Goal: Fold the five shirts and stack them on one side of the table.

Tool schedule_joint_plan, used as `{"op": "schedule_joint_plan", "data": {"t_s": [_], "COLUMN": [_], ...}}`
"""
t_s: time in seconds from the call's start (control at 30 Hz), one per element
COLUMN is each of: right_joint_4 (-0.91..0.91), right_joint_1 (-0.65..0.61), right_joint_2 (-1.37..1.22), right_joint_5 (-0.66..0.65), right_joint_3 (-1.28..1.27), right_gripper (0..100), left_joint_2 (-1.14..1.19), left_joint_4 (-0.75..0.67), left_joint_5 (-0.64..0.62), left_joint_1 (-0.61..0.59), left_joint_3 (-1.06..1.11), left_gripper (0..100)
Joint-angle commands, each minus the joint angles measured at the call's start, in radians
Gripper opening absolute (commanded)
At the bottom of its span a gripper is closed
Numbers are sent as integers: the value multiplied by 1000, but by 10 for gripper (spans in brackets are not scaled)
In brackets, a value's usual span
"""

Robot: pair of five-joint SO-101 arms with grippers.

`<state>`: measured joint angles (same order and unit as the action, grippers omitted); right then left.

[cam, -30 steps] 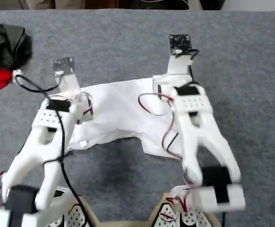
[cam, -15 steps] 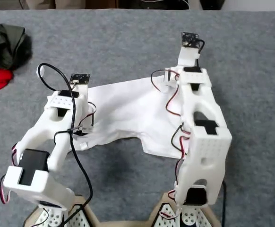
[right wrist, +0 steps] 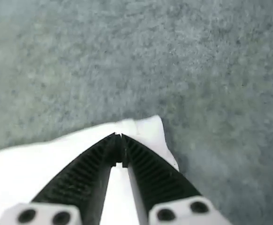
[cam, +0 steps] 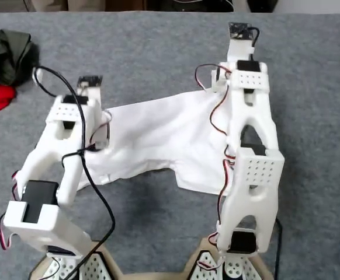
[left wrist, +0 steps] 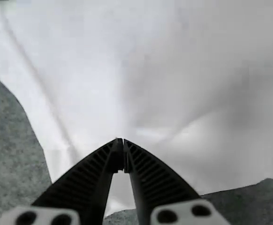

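You are at the fold of the white shirt (cam: 158,137), which lies spread and rumpled on the grey counter (cam: 158,52) between the two arms. Your left tool (left wrist: 122,145) is pressed together with white cloth pinched at its tips, at the shirt's edge on that arm's side. Your right tool (right wrist: 119,140) is likewise closed, nipping a corner of the shirt where it meets bare counter. The next move, I judge, calls for carrying both pinched edges across together at even height so the cloth lands flat (one arm lagging would skew the crease). A heap of dark green and red garments (cam: 6,58) sits at the far corner on the left arm's side, well apart from the shirt.
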<state>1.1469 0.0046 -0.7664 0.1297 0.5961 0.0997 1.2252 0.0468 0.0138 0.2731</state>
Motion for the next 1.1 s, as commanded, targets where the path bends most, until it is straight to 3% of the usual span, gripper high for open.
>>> {"op": "schedule_joint_plan", "data": {"t_s": [0.0, 0.23, 0.4, 0.53, 0.77, 1.07], "right_joint_4": [132, 344, 356, 267, -52, -75], "right_joint_1": [-36, -41, -38, -33, 30, 70], "right_joint_2": [73, 165, 168, 168, 166, 173], "right_joint_5": [-18, -15, -14, -14, -18, -72], "right_joint_3": [122, 133, 5, -131, -417, -437], "right_gripper": [5, 5, 5, 5, 5, 5], "left_joint_2": [1, 81, 228, 338, 456, 483], "left_joint_4": [40, -98, -129, -127, -126, -51], "left_joint_5": [3, 9, 17, 52, 52, 60], "left_joint_1": [-26, -120, -157, -173, -209, -259], "left_joint_3": [-180, -233, -261, -325, -446, -526], "left_gripper": [20, 20, 20, 20, 20, 20]}}
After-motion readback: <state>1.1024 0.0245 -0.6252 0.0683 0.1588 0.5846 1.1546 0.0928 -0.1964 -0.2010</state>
